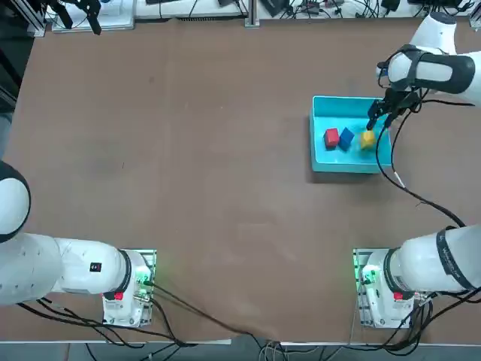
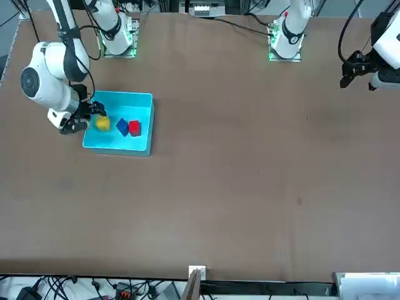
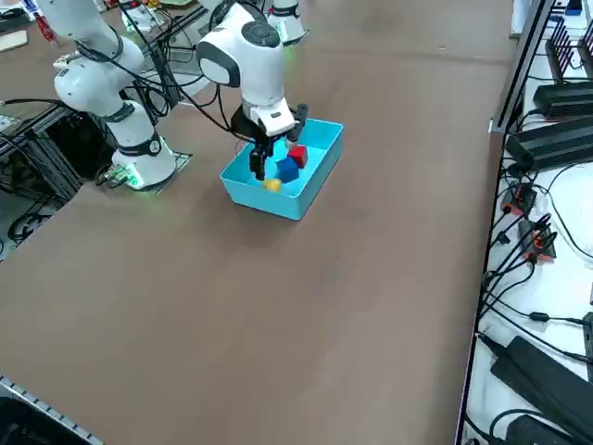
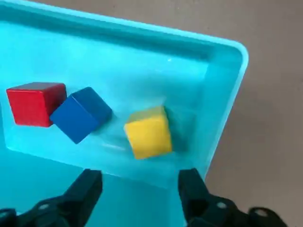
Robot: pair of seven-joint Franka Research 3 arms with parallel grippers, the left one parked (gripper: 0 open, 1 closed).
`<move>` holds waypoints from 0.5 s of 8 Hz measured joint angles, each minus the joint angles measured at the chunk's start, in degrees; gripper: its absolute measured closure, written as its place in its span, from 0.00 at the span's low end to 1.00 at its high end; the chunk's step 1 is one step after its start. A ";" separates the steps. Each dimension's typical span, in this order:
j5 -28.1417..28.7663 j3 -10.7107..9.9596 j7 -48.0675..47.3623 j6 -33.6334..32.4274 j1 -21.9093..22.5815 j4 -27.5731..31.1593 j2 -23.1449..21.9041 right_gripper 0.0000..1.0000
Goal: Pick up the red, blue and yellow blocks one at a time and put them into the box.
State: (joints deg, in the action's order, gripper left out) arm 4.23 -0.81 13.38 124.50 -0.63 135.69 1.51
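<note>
The working right arm (image 1: 432, 71) is glossy white with rounded joint housings and dark bands. Its black two-finger right gripper (image 4: 139, 189) trails black cables. Green lights glow at its metal base plate (image 1: 367, 286).

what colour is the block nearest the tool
Yellow, inside the box, below the open right tool; clearest in the wrist view.

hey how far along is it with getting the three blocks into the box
All three look in: the red block, blue block and yellow block lie inside the box. The yellow one looks blurred, perhaps just released. Nothing is in hand: the right gripper hovers above with jaws open. No block remains on the table.
</note>
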 joint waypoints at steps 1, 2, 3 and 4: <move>-0.01 -0.02 0.00 -0.90 0.00 -0.16 -0.49 0.02; -0.02 -0.05 0.00 -1.73 0.00 -0.64 -1.25 0.02; -0.03 -0.05 0.00 -3.92 -0.01 -2.52 -2.13 0.01; -0.02 -0.06 -0.01 -8.63 -0.03 -6.51 -2.93 0.00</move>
State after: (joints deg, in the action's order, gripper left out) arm 4.20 -0.87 13.38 115.87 -0.66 129.17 -1.42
